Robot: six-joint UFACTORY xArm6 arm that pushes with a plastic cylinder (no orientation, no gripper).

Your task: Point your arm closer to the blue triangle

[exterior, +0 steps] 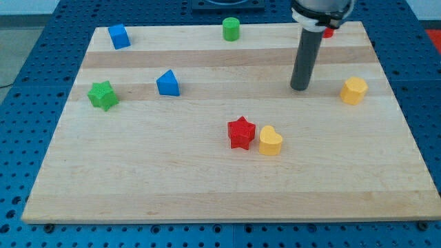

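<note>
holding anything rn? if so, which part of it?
Nothing is held. My tip rests on bare board, touching no block: the yellow hexagon block is to the view's right, the blue triangle far to the view's left.

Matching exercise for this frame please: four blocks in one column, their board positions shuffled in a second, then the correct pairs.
Blocks:
1. blue triangle
2. green cylinder
3. yellow heart
4. green star

Positions:
A. touching the red star, view's centre
B. view's left edge
C. view's top edge
D. far to the view's left of my tip

Pairs: 1-D, 2-C, 3-A, 4-B
</note>
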